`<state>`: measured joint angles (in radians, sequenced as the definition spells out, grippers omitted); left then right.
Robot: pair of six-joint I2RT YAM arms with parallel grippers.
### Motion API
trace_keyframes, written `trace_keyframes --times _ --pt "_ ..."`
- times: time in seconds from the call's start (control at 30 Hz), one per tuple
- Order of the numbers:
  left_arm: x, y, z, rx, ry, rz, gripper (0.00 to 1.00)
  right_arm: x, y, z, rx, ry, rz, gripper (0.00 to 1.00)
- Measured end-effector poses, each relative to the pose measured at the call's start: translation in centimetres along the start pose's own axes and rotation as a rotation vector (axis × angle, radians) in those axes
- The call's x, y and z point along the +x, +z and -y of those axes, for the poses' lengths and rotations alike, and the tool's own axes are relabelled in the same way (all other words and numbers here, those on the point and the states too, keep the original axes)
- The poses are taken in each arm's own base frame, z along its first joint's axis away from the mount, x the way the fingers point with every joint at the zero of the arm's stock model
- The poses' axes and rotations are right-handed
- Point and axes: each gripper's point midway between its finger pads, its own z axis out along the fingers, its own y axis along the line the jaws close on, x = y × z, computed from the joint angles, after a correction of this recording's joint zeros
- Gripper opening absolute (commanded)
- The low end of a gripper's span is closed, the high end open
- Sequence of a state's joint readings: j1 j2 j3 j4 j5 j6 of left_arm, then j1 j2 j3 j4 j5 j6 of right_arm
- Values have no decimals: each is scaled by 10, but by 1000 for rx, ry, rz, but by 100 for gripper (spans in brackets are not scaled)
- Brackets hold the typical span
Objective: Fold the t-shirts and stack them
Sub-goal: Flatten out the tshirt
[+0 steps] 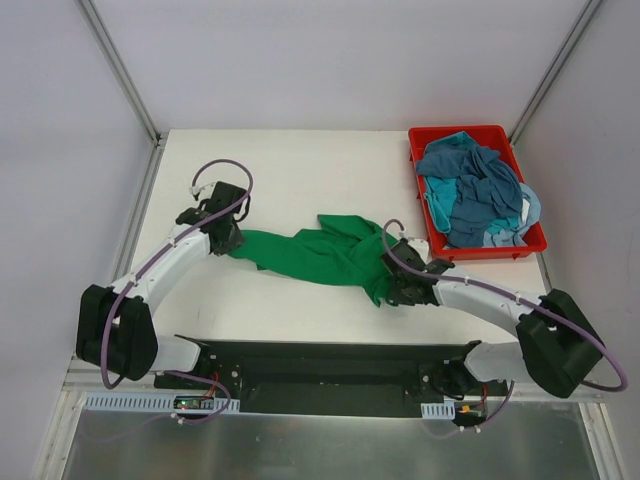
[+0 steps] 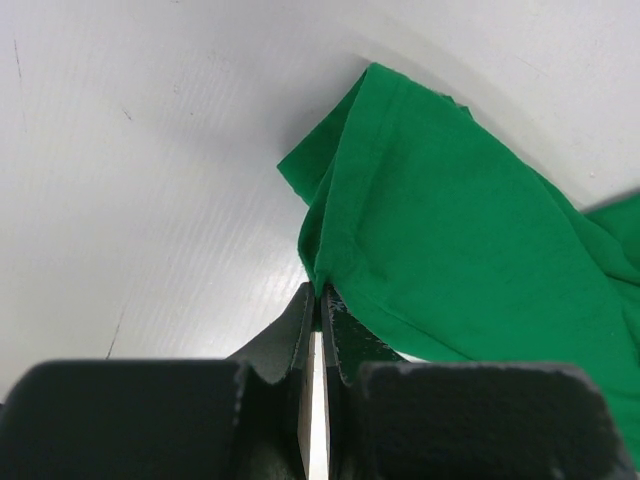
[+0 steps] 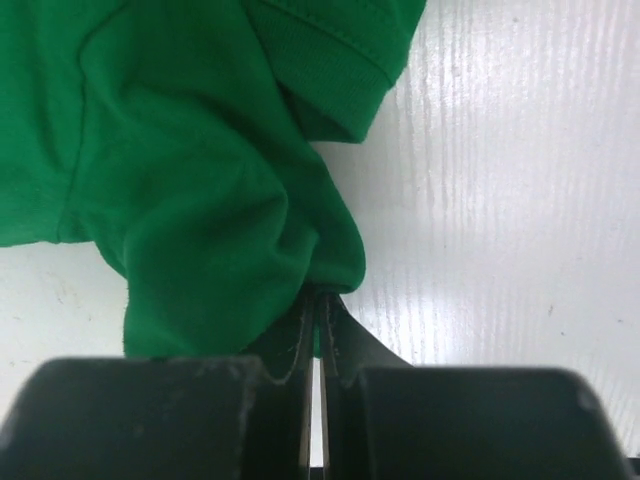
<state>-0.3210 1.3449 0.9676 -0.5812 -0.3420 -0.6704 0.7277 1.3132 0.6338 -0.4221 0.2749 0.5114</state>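
A green t-shirt (image 1: 320, 252) lies crumpled and stretched across the middle of the white table. My left gripper (image 1: 228, 238) is shut on the shirt's left end; in the left wrist view its gripper (image 2: 320, 292) pinches an edge of the green cloth (image 2: 450, 230). My right gripper (image 1: 397, 283) is shut on the shirt's right end; in the right wrist view its gripper (image 3: 320, 296) pinches a bunched fold of the cloth (image 3: 190, 190). More t-shirts (image 1: 478, 195), blue and teal, lie heaped in a red tray (image 1: 500, 249) at the back right.
The table's back edge meets white walls with metal frame rails (image 1: 120, 70). A black base plate (image 1: 320, 365) runs along the near edge between the arm bases.
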Motion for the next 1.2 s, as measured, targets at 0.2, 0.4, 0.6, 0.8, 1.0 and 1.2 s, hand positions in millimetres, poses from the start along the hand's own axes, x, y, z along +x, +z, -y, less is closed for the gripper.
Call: trace_keyframes --times 0.2,0.4,0.6,0.8,1.0,1.2 --pt "-17 -23 3 60 -36 71 0 -38 -40 3 -66 7 199 0" --pt "-74 -88 19 209 -120 257 0 -123 -153 2 -226 73 606 0" --pt "-129 -179 20 369 -193 471 0 -178 -261 18 -265 85 867 0" --pt "-172 -296 4 547 -239 703 0 -215 -374 25 -365 63 1054 1" --pt "-183 -419 -15 807 -228 895 0 -225 -511 28 -630 32 1234 0" --pt "-173 -508 -39 997 -193 1040 0 -202 -605 46 -861 -5 1368 0"
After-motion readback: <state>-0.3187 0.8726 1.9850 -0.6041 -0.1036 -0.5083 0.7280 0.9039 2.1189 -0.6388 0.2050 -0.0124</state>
